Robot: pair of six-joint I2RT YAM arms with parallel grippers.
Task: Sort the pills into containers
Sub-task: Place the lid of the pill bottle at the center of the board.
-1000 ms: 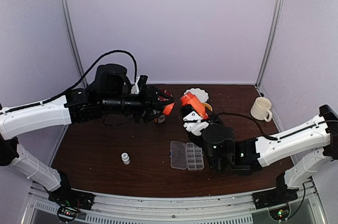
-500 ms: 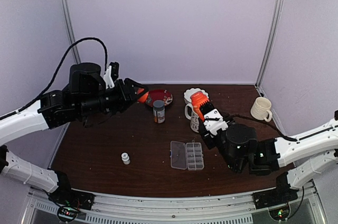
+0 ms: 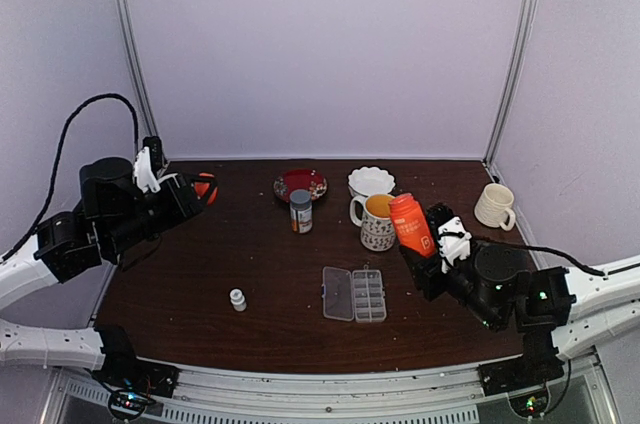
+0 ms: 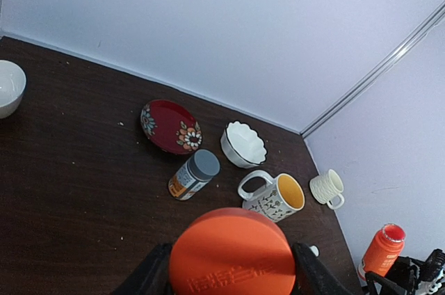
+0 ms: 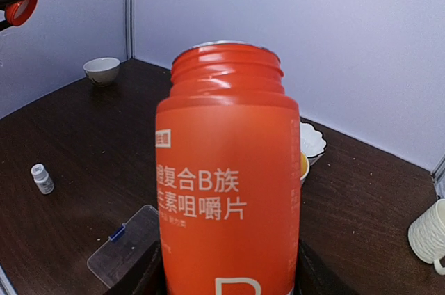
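Closest to the near edge, the clear pill box (image 3: 367,295) lies flat on the dark table (image 3: 200,274), with its hinged lid (image 3: 338,294) thrown open to the left and two rows of small cells facing up. Whether any cell holds pills I can't tell from here. A tiny white vial (image 3: 237,299) stands well off to its left.

Just right of the box, the right gripper (image 5: 226,275) is clamped around the lower body of an orange bottle (image 5: 226,170), which is upright and uncapped, with the threaded neck bare. The label reads "复合B族" and "素咀嚼片", and below that is a large letter cut off.

Far to the left, raised over the table's edge, the left gripper (image 4: 231,270) pinches the orange cap (image 4: 231,248) between its fingers. The cap's raised lettering is too blurred to read.

Further back stand a grey-capped bottle (image 3: 300,211) with an unreadable label, a patterned mug (image 3: 377,223) with a yellow inside, and a ribbed cream mug (image 3: 494,206). Beyond them are a red flowered plate (image 3: 300,184) and a scalloped white bowl (image 3: 371,180). A small plain bowl (image 4: 8,86) sits far left.
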